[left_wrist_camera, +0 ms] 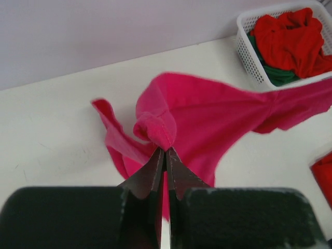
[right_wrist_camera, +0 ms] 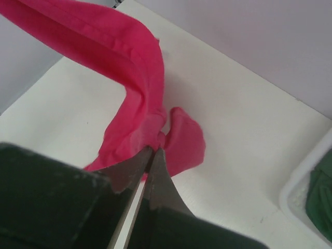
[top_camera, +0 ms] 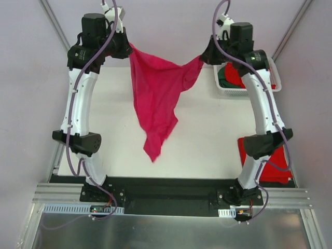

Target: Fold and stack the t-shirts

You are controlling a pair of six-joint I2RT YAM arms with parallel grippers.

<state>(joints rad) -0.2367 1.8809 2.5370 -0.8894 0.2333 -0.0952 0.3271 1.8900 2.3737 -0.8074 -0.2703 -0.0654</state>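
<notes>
A magenta-pink t-shirt (top_camera: 155, 98) hangs in the air between my two grippers at the far side of the table, its lower end drooping toward the middle. My left gripper (top_camera: 128, 47) is shut on its left corner, and the pinched cloth (left_wrist_camera: 158, 129) bunches just past the fingertips (left_wrist_camera: 166, 151). My right gripper (top_camera: 203, 56) is shut on the other corner, where the shirt (right_wrist_camera: 129, 57) runs up and left from the tips (right_wrist_camera: 155, 149). More t-shirts, red (left_wrist_camera: 290, 39) and dark green (left_wrist_camera: 277, 75), lie crumpled in the basket.
The white slotted basket (top_camera: 224, 87) stands at the back right, partly behind my right arm. A folded red shirt (top_camera: 275, 166) lies on the table at the near right, partly under that arm's elbow. White tabletop (top_camera: 207, 140) lies beneath the hanging shirt.
</notes>
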